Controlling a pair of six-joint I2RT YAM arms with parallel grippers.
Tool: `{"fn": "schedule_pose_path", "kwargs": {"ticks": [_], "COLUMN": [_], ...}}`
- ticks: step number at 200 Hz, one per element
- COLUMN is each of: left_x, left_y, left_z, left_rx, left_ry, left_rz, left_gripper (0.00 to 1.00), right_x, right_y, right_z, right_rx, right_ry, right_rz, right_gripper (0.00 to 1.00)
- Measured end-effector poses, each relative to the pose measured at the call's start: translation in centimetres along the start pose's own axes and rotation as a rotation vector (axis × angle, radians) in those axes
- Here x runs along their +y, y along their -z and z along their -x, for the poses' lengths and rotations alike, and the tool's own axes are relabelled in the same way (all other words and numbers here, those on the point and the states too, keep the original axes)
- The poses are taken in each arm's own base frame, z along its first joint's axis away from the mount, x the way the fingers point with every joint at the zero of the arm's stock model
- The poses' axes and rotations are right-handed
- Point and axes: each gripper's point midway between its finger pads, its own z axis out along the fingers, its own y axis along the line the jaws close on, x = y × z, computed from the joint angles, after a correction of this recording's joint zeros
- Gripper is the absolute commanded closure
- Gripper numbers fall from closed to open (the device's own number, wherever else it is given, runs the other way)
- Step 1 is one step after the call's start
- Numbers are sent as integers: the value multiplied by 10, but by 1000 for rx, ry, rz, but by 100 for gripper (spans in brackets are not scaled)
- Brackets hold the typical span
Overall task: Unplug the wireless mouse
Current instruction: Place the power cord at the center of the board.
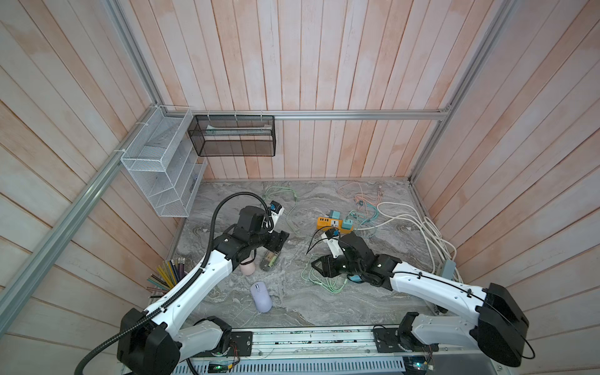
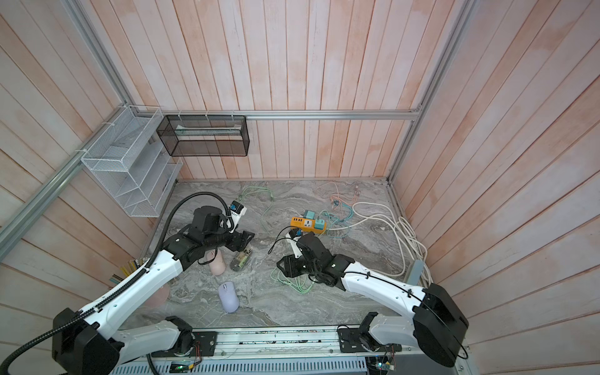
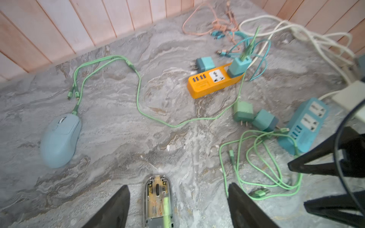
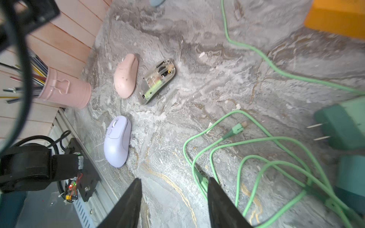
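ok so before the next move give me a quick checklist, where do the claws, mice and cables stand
1. The left claw is open: ok, fingers wide apart either side of the clear mouse, not gripping it.
2. The right claw is open and empty: ok.
3. Port of the clear mouse is free: ok, no cable in it in the right wrist view.
4. The green plug lies loose, apart from the mice: ok.
5. The blue mouse is unplugged: not ok, a green cable enters its front.
6. The pink mouse and purple mouse have no cables: ok.
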Motion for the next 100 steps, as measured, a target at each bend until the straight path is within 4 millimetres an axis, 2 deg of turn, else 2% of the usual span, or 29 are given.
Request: {"fn": "schedule_pose_path", "kwargs": {"ticks": [10, 23, 39, 49, 58, 65, 71, 81, 100], "left_x": [-7, -18, -40, -55, -68, -79, -86, -95, -101], "left_y": [0, -1, -4, -7, -9, -12, -14, -19, -36], "left_z": [1, 0, -11, -23, -35, -44, -52, -63, -82], "left_rx": [-18, -38, -41, -27, -3, 21, 40, 75, 132], "left_ry": [20, 63, 114, 126, 137, 147, 146, 148, 153], "left_rz": [-40, -100, -185, -226, -257, -281, -293, -306, -280], "left_gripper": [25, 29, 34, 40, 49, 60, 76, 100, 100], "right_x": [-2, -11, -29, -42, -55, -63, -69, -76, -83], "right_y": [9, 16, 17, 16, 14, 13, 13, 14, 19], "right_z": [6, 7, -1, -10, -23, -34, -43, -56, -69], "right_rx": [-21, -34, -25, -10, 14, 31, 46, 59, 48], "right_ry": [-4, -24, -76, -113, -150, -179, -203, -236, -298], "right_rz": [-20, -69, -133, -170, -203, -223, -237, -251, -245], "right_gripper": [32, 30, 28, 24, 18, 11, 7, 5, 5]}}
